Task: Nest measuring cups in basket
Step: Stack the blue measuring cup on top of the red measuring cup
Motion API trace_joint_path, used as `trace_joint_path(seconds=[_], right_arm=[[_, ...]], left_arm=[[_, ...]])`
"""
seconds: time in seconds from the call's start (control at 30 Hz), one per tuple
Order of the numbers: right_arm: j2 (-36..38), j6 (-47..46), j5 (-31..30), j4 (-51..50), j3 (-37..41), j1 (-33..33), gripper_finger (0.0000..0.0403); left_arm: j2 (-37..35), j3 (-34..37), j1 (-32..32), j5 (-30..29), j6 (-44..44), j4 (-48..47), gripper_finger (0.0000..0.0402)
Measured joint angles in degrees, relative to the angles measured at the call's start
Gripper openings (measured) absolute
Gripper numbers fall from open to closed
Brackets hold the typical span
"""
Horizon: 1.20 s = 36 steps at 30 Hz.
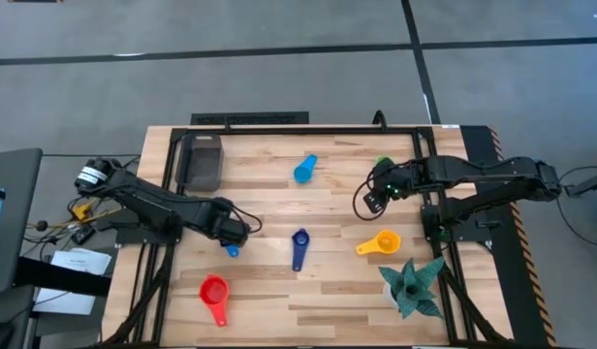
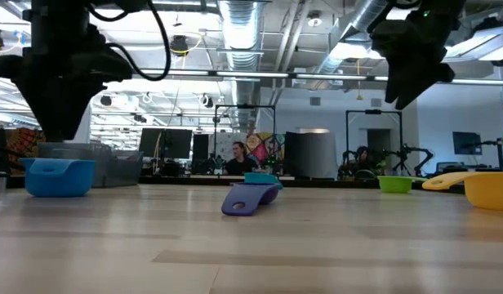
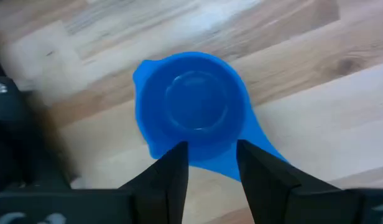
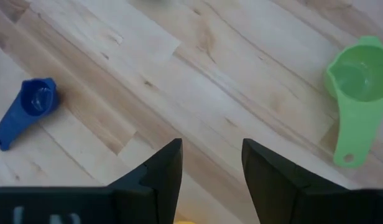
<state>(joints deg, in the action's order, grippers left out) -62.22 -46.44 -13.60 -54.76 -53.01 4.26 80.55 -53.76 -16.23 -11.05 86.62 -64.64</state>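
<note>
My left gripper (image 1: 231, 238) (image 3: 211, 154) is open and hovers just above the blue cup (image 3: 190, 112) (image 2: 60, 176), which stands upright on the table; its fingers straddle the cup's near side without touching. My right gripper (image 1: 376, 199) (image 4: 210, 152) is open and raised over bare wood (image 2: 411, 61). The dark blue cup (image 1: 298, 247) (image 4: 27, 109), the light blue cup (image 1: 305, 169), the green cup (image 4: 356, 81) (image 1: 383, 161), a yellow-orange cup (image 1: 379, 243) and the red cup (image 1: 214, 294) lie apart on the table. The dark grey basket (image 1: 202, 160) sits at the far left.
A teal spiky plant (image 1: 413, 286) stands at the near right. A black metal frame (image 1: 279, 129) runs along the table's far edge and sides. Open wood lies between the cups at the middle (image 1: 269, 208). People and equipment show in the room beyond.
</note>
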Motion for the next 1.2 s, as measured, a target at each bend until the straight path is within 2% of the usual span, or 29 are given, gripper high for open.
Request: trace_joint_path(seconds=[0.23,0.43,0.7,0.87,1.1,1.2], right_arm=[[0.0,0.37,-1.51,0.02,0.0,0.01,0.0198],[0.0,0.36,-1.54,-0.02,0.0,-0.01,0.0194],[0.0,0.04,-1.51,0.13,0.02,0.01,0.0191],[0.0,0.2,-1.51,0.25,0.02,0.06,0.0193],[0.0,-0.07,-1.51,0.41,0.02,0.06,0.0183],[0.0,-0.09,-1.51,0.72,0.02,0.06,0.0175]], left_arm=[[-0.24,1.87,1.77,-0.72,-2.44,-2.44,0.0125],[-1.07,7.69,2.54,1.42,-4.25,2.98,0.0125],[-0.98,11.08,2.54,1.14,-5.22,5.64,0.0123],[-0.98,13.43,2.54,1.59,-5.89,10.23,0.0091],[-1.26,12.47,2.51,1.58,-5.6,10.91,0.0011],[-1.53,10.98,2.51,1.34,-6.75,10.51,0.0009]])
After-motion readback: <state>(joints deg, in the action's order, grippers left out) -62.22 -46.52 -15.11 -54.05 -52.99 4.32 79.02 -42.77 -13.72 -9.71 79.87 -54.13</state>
